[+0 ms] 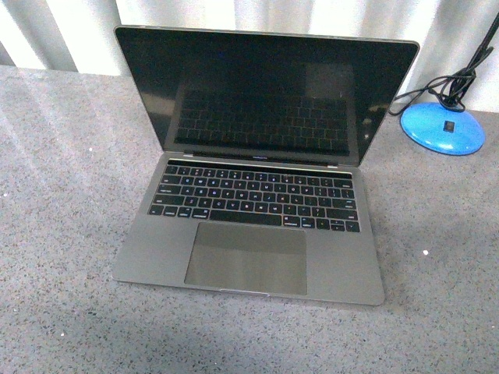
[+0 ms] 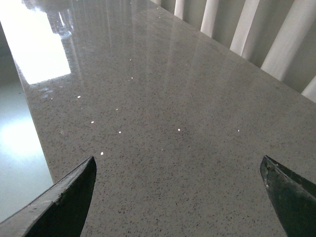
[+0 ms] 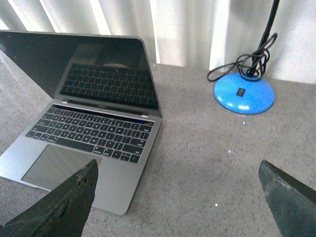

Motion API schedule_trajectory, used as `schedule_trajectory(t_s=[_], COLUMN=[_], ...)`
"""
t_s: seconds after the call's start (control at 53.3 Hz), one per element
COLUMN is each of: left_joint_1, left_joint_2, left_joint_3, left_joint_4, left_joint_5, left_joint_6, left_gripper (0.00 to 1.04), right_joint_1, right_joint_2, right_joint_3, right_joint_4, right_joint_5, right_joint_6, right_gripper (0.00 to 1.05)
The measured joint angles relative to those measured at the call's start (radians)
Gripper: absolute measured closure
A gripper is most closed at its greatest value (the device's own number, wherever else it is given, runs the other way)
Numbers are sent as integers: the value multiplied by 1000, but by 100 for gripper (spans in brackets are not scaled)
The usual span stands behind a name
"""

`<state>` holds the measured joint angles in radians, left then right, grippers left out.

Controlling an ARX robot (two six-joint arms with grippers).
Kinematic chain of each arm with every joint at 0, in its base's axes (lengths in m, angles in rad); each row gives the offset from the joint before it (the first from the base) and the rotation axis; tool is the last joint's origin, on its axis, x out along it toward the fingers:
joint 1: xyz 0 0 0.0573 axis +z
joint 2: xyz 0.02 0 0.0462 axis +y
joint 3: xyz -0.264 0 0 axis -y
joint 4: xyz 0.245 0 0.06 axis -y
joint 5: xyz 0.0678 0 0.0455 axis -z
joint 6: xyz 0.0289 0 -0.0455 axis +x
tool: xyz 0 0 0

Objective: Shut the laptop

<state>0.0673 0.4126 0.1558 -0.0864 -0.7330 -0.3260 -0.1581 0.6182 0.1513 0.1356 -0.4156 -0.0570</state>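
The laptop stands open in the middle of the grey speckled counter in the front view, its dark screen upright and tilted back, keyboard and trackpad facing me. No gripper shows in the front view. In the right wrist view the laptop lies ahead and to one side of my open right gripper, which hovers over bare counter beside the laptop's front corner. My left gripper is open over bare counter; the laptop is out of its view.
A blue lamp base with a black cable stands at the back right, also in the right wrist view. White curtains hang behind the counter. The counter's edge shows in the left wrist view.
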Motion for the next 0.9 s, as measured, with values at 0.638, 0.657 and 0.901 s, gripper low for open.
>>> schedule_trajectory(t_s=[0.638,0.657,0.901], left_joint_1=[-48,-52,-97], left_joint_2=[843,861,1086], left_joint_3=[385,402,626], left_joint_4=[577,577,573], left_joint_5=[551,563,608], left_joint_6=[402,412,535], left_gripper=[7,7,7], right_joint_1=[270,272,288], right_joint_2=[808,823,969], right_joint_3=[519,536,733], right_joint_4=[193,189,117], right_joint_5=[143,146,147], right_joint_6=[-248,-254,-350], right_gripper=[10,10,10])
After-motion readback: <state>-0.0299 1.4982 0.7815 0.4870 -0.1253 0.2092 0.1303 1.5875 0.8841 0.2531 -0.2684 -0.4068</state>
